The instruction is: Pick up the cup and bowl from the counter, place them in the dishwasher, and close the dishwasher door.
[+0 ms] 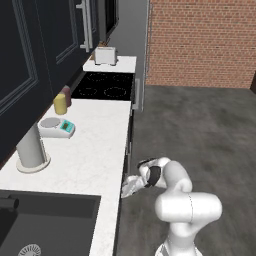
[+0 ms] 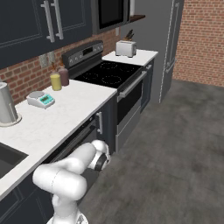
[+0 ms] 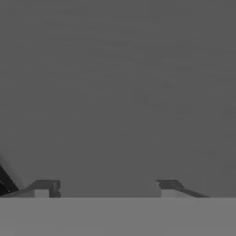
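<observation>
The dishwasher door point(image 3: 118, 92) presents as a flat dark grey surface directly ahead of the gripper point(image 3: 105, 186) in the hand view, at close range. The two fingertips point(image 3: 44, 188) stand apart with nothing between them. Contact with the panel cannot be confirmed.

In the left base view the gripper point(image 1: 129, 187) is low, just beside the front edge of the counter point(image 1: 95, 155), below worktop level. In the right base view the arm's wrist sits against the dark under-counter front.

On the counter, at 10 to 11 o'clock from the gripper in the left base view:
- grey scale point(image 1: 57, 127) with teal display;
- yellow jar point(image 1: 60, 104) beyond the scale;
- black hob point(image 1: 104, 86);
- white toaster point(image 1: 106, 55) at the far end.

The black sink point(image 1: 45, 222) lies at 9 o'clock.
</observation>
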